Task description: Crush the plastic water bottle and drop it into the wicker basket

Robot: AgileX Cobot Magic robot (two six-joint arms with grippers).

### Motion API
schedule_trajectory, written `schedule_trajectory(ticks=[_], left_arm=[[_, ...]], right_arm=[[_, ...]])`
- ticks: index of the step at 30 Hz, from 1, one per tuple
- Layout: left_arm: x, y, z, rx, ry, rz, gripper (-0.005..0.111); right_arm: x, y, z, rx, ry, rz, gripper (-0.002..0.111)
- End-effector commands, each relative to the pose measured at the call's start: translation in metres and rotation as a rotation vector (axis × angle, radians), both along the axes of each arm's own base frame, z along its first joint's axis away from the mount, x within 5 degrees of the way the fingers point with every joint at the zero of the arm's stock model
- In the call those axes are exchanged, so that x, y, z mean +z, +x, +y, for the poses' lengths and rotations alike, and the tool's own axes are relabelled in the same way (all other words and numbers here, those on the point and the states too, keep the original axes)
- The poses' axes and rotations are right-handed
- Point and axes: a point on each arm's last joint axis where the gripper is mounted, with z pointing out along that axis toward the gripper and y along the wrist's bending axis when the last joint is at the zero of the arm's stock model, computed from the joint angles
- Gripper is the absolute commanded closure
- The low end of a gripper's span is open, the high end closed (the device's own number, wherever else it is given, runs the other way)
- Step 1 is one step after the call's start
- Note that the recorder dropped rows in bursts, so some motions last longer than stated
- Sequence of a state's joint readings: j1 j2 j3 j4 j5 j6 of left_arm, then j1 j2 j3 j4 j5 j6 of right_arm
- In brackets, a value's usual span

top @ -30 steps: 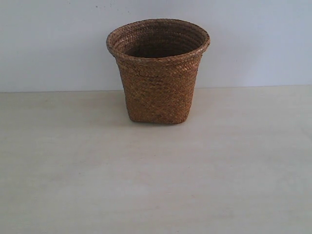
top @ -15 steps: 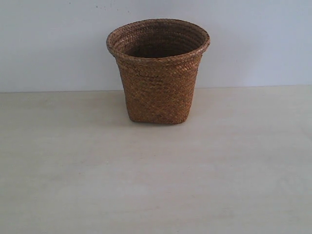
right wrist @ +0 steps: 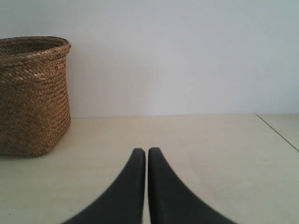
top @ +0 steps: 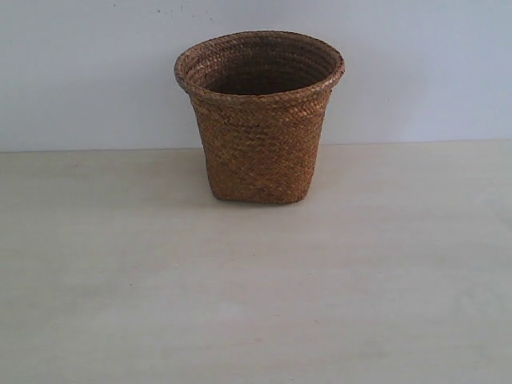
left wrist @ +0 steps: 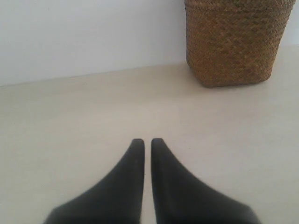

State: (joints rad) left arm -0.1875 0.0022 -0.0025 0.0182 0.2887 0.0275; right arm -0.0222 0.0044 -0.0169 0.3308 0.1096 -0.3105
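The brown wicker basket (top: 260, 120) stands upright at the back middle of the pale table, near the wall. It also shows in the left wrist view (left wrist: 232, 42) and the right wrist view (right wrist: 32, 95). The plastic water bottle is out of view in every frame; the inside of the basket is hidden. My left gripper (left wrist: 147, 141) is shut with nothing between its black fingers, high over the table and well short of the basket. My right gripper (right wrist: 146, 150) is shut and empty too, off to the basket's side. Neither gripper shows in the exterior view.
A pale wooden table (top: 256, 304) spreads in front of the basket, with a plain white wall (top: 80, 72) behind it. The table's edge (right wrist: 278, 133) shows at the far side of the right wrist view.
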Motion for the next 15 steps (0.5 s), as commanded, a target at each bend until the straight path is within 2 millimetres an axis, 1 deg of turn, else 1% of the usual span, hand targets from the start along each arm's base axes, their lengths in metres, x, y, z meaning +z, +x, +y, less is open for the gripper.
schedule_trajectory(ticks=[1,15], left_arm=[[-0.0012,-0.0002,0.0000,0.006,-0.021,0.009,0.103],[-0.0007,-0.0001,0.0000,0.006,-0.022,0.004,0.103]], right_arm=[[-0.0005,-0.0002,-0.0005,-0.007,-0.002,-0.008,0.108],[0.0002,-0.0002,-0.0007,-0.009,-0.002,-0.015,0.108]])
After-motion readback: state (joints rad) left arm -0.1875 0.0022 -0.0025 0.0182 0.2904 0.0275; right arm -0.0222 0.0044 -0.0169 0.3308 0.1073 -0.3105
